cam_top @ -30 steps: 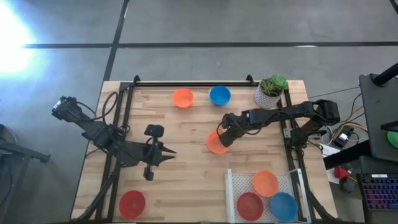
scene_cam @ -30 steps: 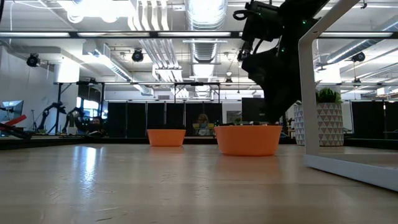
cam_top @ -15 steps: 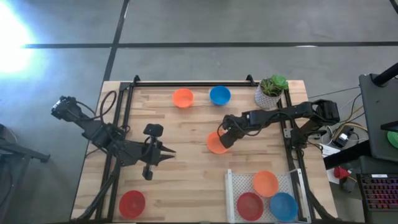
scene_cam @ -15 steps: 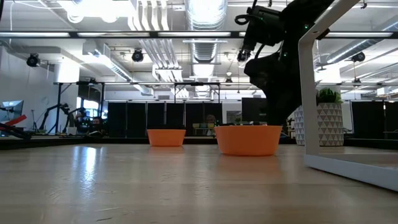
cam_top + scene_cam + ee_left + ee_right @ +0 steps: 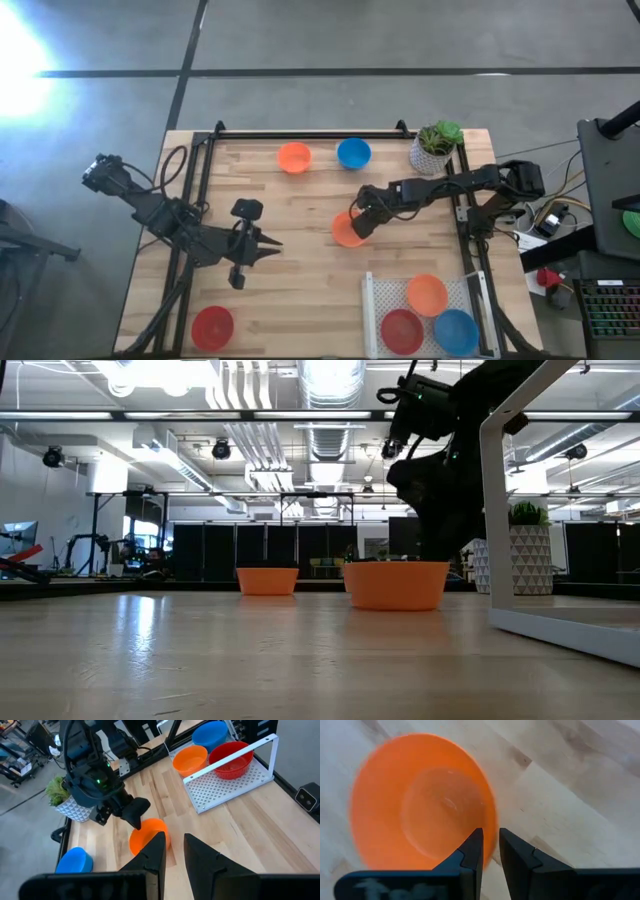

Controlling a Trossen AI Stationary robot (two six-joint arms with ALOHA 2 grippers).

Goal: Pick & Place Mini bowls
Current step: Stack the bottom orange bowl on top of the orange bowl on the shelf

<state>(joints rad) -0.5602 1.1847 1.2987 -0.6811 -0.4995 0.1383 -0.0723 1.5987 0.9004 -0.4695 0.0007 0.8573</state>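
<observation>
The right pincer lowers, still slightly open, to the rim of the orange mini bowl mid-desk — presumably for the white rack — the left pincer idles, narrowly spread.

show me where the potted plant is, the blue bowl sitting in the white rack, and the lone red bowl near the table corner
potted plant (image 5: 434,149), high view, on the white pot below the leaves
blue bowl in the white rack (image 5: 456,331), high view, on the bowl's inside
lone red bowl (image 5: 212,326), high view, on the bowl's centre
</observation>
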